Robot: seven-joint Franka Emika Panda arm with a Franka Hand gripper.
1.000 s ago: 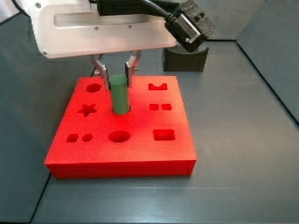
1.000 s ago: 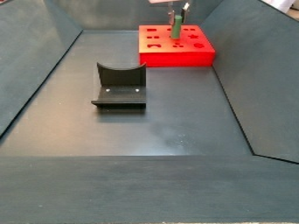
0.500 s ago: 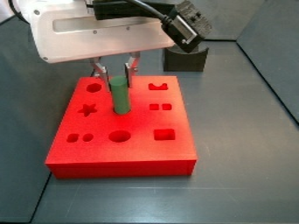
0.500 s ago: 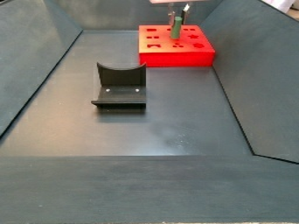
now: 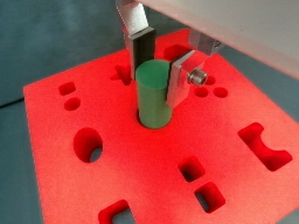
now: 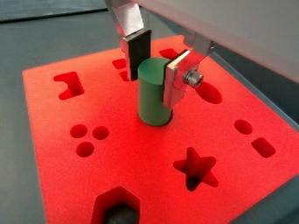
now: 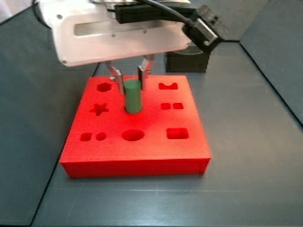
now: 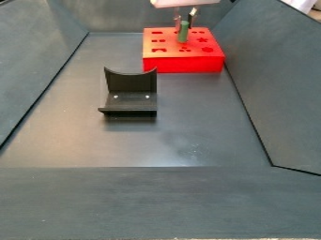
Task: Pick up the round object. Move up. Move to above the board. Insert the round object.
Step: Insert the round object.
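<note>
The round object, a green peg (image 5: 156,92), stands upright with its lower end in a round hole near the middle of the red board (image 5: 128,166). It shows the same way in the other wrist view, peg (image 6: 155,92) in board (image 6: 140,149). My gripper (image 5: 160,72) (image 6: 156,72) is shut on the peg's top end, with the dark pad on one side and the silver plate on the other. In the side views the gripper (image 7: 131,80) (image 8: 186,17) hangs over the board (image 7: 154,151) (image 8: 189,58) and holds the peg (image 7: 133,93) (image 8: 181,30).
The dark fixture (image 8: 128,92) stands on the grey floor in front of the board and also shows behind the board (image 7: 190,58). Sloping grey walls (image 8: 51,75) enclose the floor. Several other shaped cut-outs, such as a star (image 6: 195,166), lie around the peg.
The board, the peg and my gripper have shifted sideways together in both side views. The peg still stands in its hole between the fingers.
</note>
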